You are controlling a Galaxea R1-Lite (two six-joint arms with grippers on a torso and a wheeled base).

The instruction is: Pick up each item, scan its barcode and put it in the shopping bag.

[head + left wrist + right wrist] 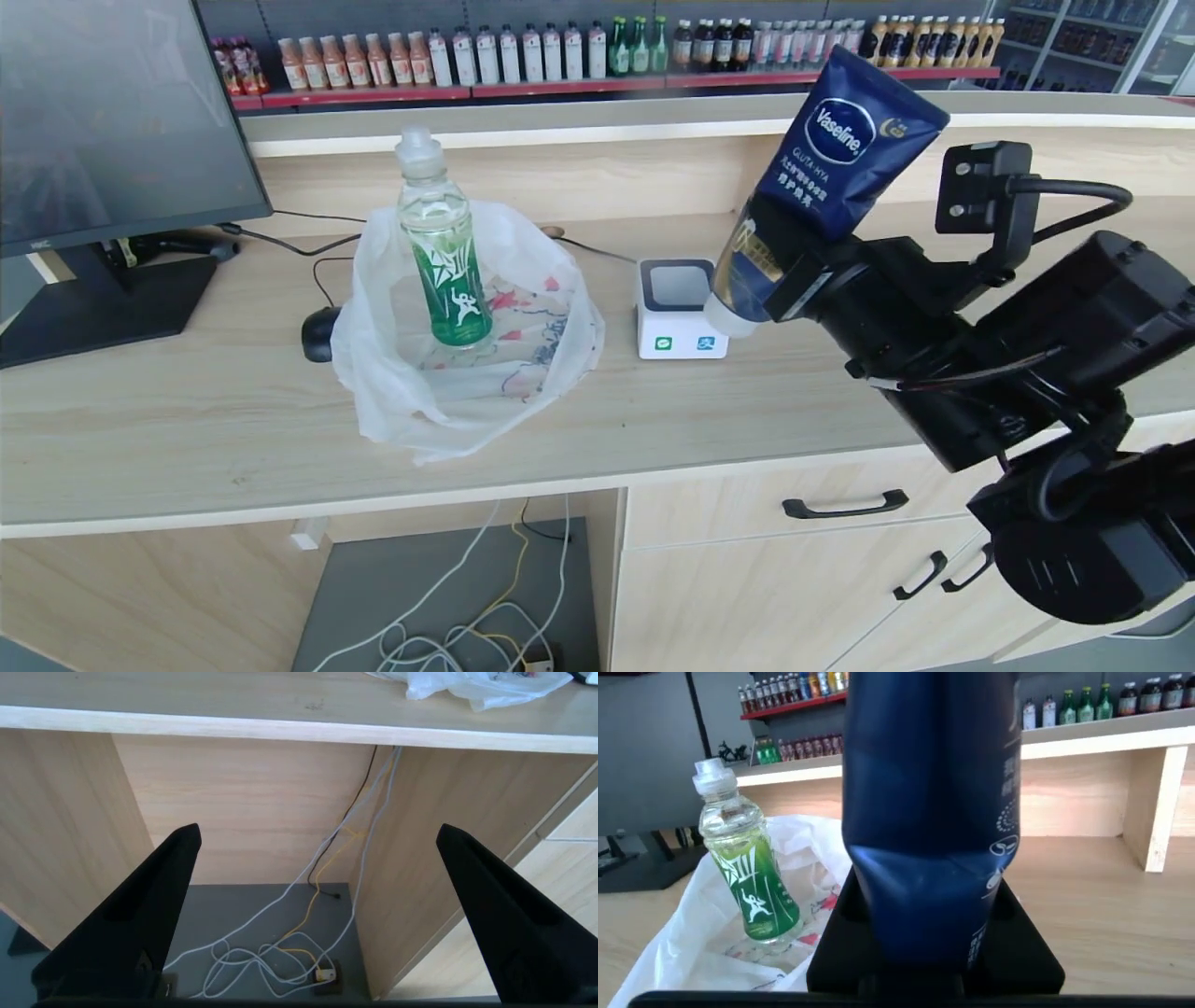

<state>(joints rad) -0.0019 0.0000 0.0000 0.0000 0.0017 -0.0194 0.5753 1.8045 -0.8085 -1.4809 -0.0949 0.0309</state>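
My right gripper (794, 280) is shut on a dark blue lotion tube (822, 177), held cap-down and tilted just above and right of the white barcode scanner (680, 308). The same tube (934, 803) looms close in the right wrist view. A green-labelled drink bottle (443, 247) stands upright inside the open white shopping bag (383, 373) at the counter's middle. Bottle (747, 873) and bag (673, 943) lie beyond the tube. My left gripper (318, 924) hangs open in front of the counter edge, facing the recess under the desk.
A monitor (112, 112) on its stand fills the counter's left end, with a black mouse (317, 333) beside the bag. Drawers with black handles (845, 507) sit under the counter at right. Loose cables (290, 952) lie on the floor in the recess. Bottle shelves line the back wall.
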